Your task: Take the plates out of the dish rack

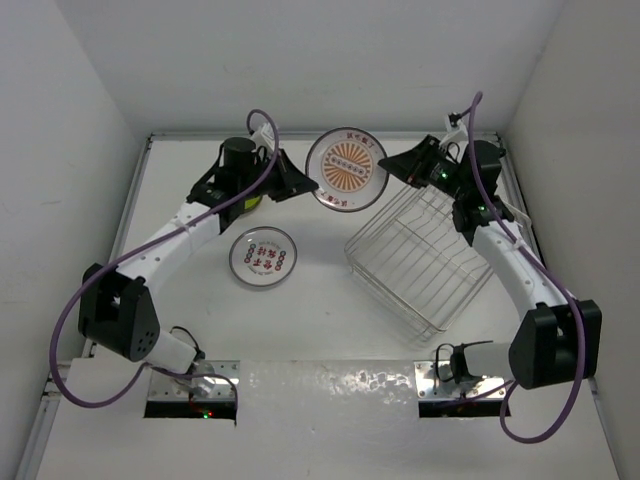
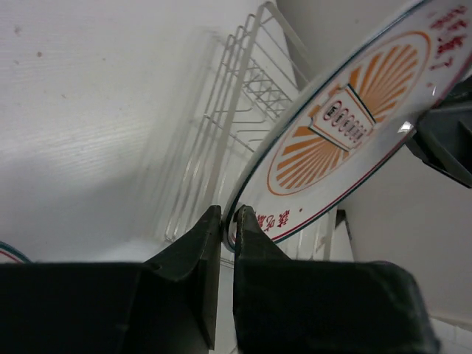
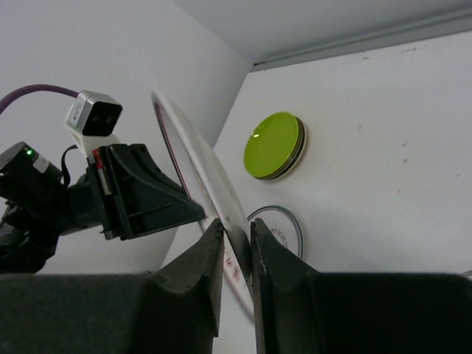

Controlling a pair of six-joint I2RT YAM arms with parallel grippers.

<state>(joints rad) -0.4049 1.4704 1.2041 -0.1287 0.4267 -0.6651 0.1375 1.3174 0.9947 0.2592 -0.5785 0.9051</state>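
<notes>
- Red characters, unreadable, at 12 and 6 o'clock on rim of round white plate with orange sunburst centre (image 1: 346,170).
- Red characters, unreadable, in centre of small round dark-rimmed plate (image 1: 262,257).

Flat matte white tabletop (image 1: 320,340), boxed on three sides by plain white panels. White back wall (image 1: 330,60) is bare, no markings. White left wall (image 1: 55,170) and white right wall (image 1: 590,130) are equally plain; both lean outward in the overhead view. A thin pale raised strip (image 1: 300,135) runs along the tabletop's far edge, at the foot of the back wall. Right wrist view picks up a few small dark specks (image 3: 404,158) on the tabletop. Light even and diffuse; shadows soft, grey, blurred at the edges. Brighter mottled glare patch (image 1: 330,385) at the near edge, centre.
</notes>
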